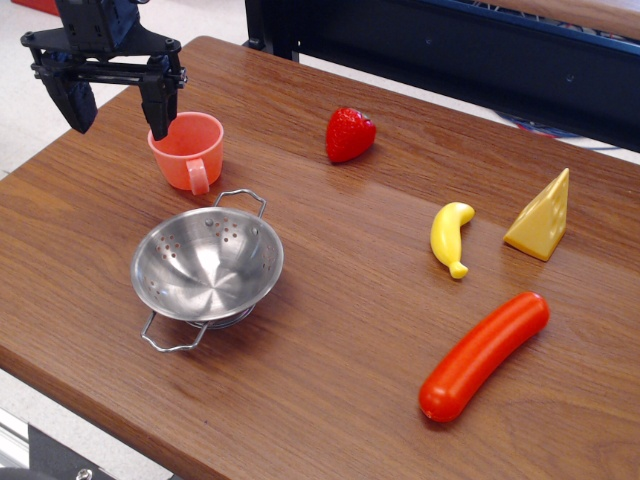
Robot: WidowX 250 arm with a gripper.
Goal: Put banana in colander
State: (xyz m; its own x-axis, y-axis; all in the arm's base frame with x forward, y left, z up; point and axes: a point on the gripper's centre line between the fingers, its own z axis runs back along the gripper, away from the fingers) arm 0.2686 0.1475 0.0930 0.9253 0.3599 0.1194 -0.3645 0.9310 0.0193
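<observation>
The banana [449, 236] is small, curved and glossy yellow. It lies on the wooden table [340, 330] right of centre, between the cheese wedge and the strawberry. The colander [207, 265] is a shiny perforated steel bowl with two wire handles, standing upright and empty at the left front. My gripper [118, 112] hangs at the far left back, above the table and beside the coral cup. Its two black fingers are spread apart and hold nothing. It is far from the banana.
A coral plastic cup [188, 150] stands just behind the colander. A red strawberry [349, 134] lies at the back centre. A yellow-orange cheese wedge [541, 219] and a red sausage [485, 354] lie at the right. A dark frame [450, 50] runs behind the table.
</observation>
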